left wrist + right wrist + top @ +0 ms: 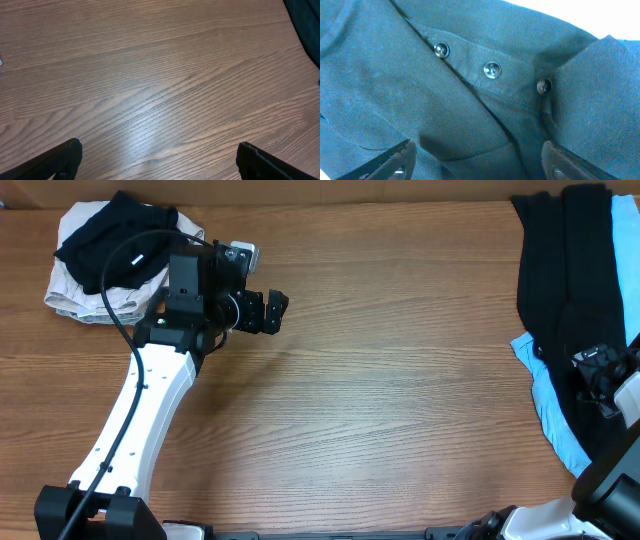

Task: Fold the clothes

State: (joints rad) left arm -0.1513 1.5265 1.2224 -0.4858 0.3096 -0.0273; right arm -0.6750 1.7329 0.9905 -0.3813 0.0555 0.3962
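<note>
A large black garment [560,270] lies in a heap at the table's right edge, over a light-blue tee [545,395]. My right gripper [598,372] is open and hovers low over the black garment. The right wrist view shows its button placket with three dark buttons [492,70] just beyond the open fingers [477,157]. My left gripper [268,311] is open and empty over bare wood left of centre; the left wrist view shows only wood between its fingers [159,155]. A second black garment [115,240] lies on a pale cloth at the far left.
A pile of pale beige cloth [75,295] sits under the black garment at the back left corner. A cable [110,290] loops over the left arm. The wooden table [400,380] spans the space between the two piles.
</note>
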